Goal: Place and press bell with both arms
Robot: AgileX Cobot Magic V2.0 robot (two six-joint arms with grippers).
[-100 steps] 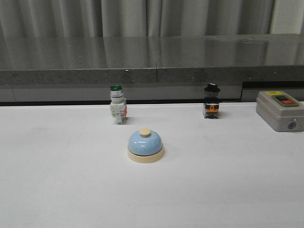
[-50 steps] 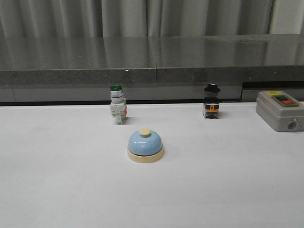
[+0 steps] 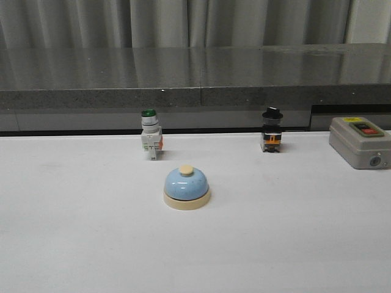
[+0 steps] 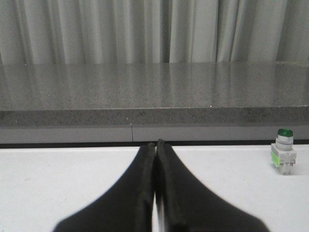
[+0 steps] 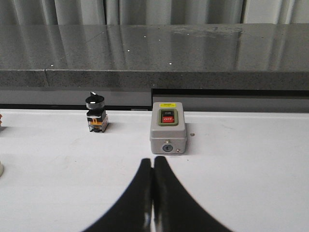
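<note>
Nothing on the table has moved since the earlier frames. Left tool [image 4: 155, 193] and right tool [image 5: 153, 198] are both closed and empty. Ahead of them, between the two, the light-blue dome bell with cream base [image 3: 186, 188] sits free on the white table [image 3: 73, 244]. Either tool should probably open fully before closing evenly on the base.

Soft, even light falls from above, the white table [image 3: 73, 244] looks bright without glare, the grey counter [image 3: 195, 67] shows pale reflections, shadows are faint, and all three views are slightly grainy.
</note>
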